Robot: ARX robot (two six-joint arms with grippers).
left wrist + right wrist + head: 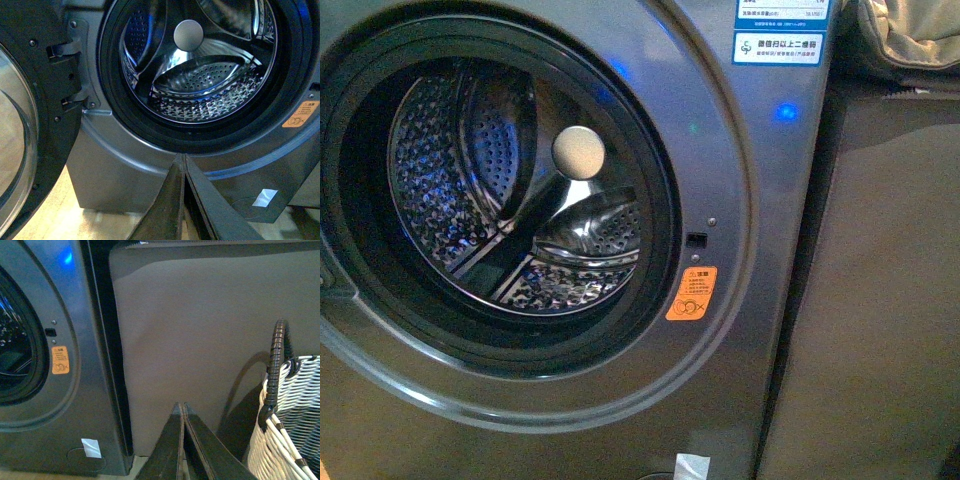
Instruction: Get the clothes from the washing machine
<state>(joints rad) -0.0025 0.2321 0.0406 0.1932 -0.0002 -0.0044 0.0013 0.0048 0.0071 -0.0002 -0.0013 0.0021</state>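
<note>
The grey washing machine (740,180) fills the front view, its porthole open onto the perforated steel drum (510,190). No clothes show in the drum in any view. In the left wrist view my left gripper (183,156) is shut and empty, its tips just below the porthole rim of the washing machine (115,165). The drum (200,80) lies beyond it. My right gripper (181,405) is shut and empty too, facing a brown panel beside the washing machine (85,355).
The open porthole door (30,120) hangs beside the left gripper. A brown cabinet panel (200,325) stands next to the machine. A woven grey-white basket (285,425) with a dark handle sits near the right gripper. A beige cushion (910,35) lies on top of the cabinet.
</note>
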